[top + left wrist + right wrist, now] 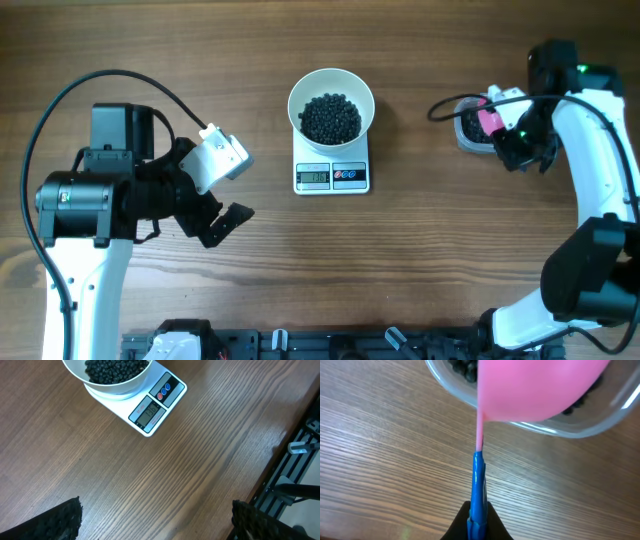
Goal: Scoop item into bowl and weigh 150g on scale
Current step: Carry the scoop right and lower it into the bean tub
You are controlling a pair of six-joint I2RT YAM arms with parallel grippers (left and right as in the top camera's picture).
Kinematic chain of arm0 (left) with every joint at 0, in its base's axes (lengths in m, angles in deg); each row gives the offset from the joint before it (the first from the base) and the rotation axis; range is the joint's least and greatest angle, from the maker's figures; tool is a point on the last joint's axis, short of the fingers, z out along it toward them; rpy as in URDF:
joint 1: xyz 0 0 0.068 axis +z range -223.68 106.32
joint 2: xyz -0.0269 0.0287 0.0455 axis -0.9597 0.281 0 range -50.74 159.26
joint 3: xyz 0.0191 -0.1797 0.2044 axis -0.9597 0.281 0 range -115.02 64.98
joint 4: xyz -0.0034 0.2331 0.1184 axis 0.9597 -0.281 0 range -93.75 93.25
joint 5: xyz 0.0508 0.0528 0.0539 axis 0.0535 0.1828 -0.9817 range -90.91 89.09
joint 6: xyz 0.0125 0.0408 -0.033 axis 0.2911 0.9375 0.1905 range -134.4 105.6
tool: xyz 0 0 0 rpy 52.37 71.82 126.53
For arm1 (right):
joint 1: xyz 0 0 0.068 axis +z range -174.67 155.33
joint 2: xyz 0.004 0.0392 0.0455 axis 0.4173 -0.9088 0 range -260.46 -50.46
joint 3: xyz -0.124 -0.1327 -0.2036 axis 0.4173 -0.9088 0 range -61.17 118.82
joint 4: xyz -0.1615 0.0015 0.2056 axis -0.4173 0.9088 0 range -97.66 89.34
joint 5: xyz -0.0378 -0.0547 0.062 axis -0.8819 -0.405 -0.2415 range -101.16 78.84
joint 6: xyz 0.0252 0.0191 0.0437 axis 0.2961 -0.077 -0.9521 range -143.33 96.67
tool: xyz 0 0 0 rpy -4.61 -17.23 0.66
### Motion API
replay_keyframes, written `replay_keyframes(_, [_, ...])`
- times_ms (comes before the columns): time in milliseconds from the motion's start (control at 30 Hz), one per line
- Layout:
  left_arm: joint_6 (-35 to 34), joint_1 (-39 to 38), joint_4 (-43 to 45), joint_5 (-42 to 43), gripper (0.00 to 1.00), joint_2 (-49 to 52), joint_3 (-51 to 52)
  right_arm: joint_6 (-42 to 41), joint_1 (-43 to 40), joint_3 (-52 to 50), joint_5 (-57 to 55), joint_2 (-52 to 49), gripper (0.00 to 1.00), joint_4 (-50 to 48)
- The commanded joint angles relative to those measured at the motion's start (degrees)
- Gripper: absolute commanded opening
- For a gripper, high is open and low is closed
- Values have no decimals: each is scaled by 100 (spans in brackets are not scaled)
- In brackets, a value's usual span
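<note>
Jaws of the right gripper (478, 527) are clamped on the blue handle (478, 480) of a pink scoop (540, 390). Its cup hangs over the clear tub (612, 417) at the upper right of the overhead frame. Whether it carries anything cannot be told, since only its underside shows. At the left of that frame the left gripper (224, 224) hovers with its jaws spread wide and nothing between them, well apart from everything else.

Black beads (331, 118) already form a dark heap in the white bowl (303, 92), which sits on the scale (332, 177) at the upper centre of the counter (430, 270). More beads lie in the tub. Digits on the display (314, 178) read about 136.

This looks like the end of the scooping, with the scoop being put back in the tub. The next move likely calls for opening the right gripper to leave the scoop there.
</note>
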Motion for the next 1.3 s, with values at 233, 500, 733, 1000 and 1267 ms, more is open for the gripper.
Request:
replay_keyframes(233, [90, 48, 13, 50, 100, -52, -101, -223, -9, -214, 142, -59, 20, -614])
replay_keyframes(500, [90, 48, 13, 50, 100, -52, -101, -249, -9, -214, 144, -59, 8, -651])
replay_keyframes(733, [90, 48, 13, 50, 100, -52, -101, -1711, -90, 136, 1456, 85, 20, -605])
replay_keyframes(1000, [90, 48, 13, 50, 100, -52, -101, -6310, -271, 391, 1502, 1735, 100, -291])
replay_keyframes(1267, [90, 48, 13, 50, 100, -52, -101, -8861, 39, -400, 1622, 2365, 100, 4])
